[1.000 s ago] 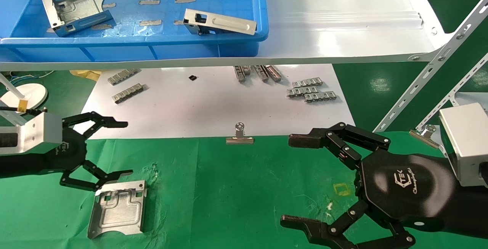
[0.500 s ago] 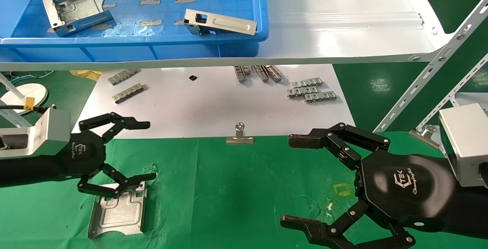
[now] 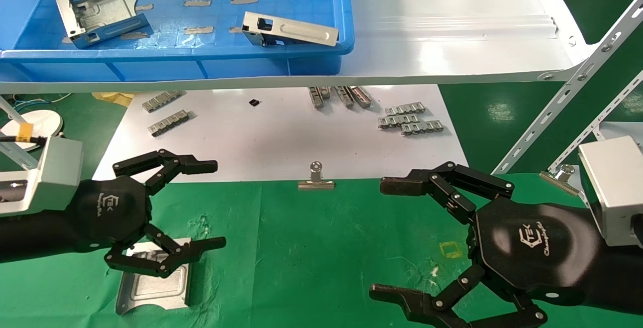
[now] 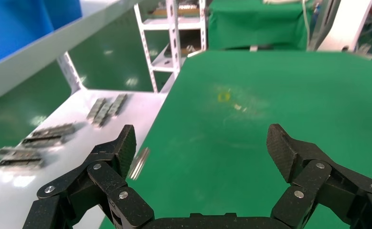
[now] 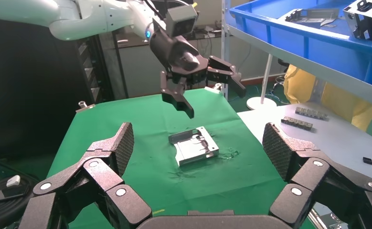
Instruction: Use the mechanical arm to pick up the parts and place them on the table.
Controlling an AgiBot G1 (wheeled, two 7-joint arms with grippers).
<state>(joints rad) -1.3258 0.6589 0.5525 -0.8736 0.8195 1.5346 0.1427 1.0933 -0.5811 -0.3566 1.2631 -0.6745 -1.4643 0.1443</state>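
Left gripper (image 3: pixel 188 205) hung above the table (image 3: pixel 311 247), jaws spread wide, nothing between them. One bracket (image 3: pixel 150 285) lay flat on the green cloth right under my lower fingers, flanges up; the right wrist view showed clear air between claw and part (image 5: pixel 193 145), so released, not held.

Two more parts sat in the blue tray (image 3: pixel 321 51) up on the white shelf (image 3: pixel 452 26): an open-box bracket (image 3: pixel 98 11) at the tray's left, and a long narrow one (image 3: pixel 289 30) near its front right corner.

Handling guess: thin stamped steel, stiff and light, slick with sharp edges. It won't deform, but my bar fingers could skate on the flat faces. I'd pinch across the two folded flanges, or one flange wall, not the base plate. The long one looked best taken across its short width near the middle; a grip at one end would probably let it swing.

Grey link strips (image 3: pixel 409 119) on the white sheet (image 3: pixel 261 137) weren't mine to touch.

Right gripper (image 3: pixel 397 240) sat parked over the cloth's right side, jaws equally wide, empty.
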